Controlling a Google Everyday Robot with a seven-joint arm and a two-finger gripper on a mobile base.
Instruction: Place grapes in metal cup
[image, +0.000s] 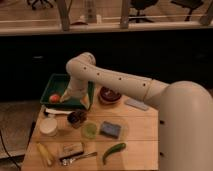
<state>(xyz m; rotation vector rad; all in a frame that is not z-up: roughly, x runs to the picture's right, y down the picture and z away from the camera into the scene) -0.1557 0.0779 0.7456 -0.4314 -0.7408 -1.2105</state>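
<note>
Evidently late: the claw (74, 99), released, hangs over the green tray (53, 82) at the table's far-left corner; the metal cup (76, 118) stands just beside the tray, apparently filled with dark grapes.

We can read no text, label, brand or number anywhere in this scene. We can make out no marking on the end effector (75, 98), which hangs over the green tray (54, 84) at the back left of the worktop (142, 134). The pale packet (71, 148) near the front edge may carry print, but we cannot tell what it says.
</note>
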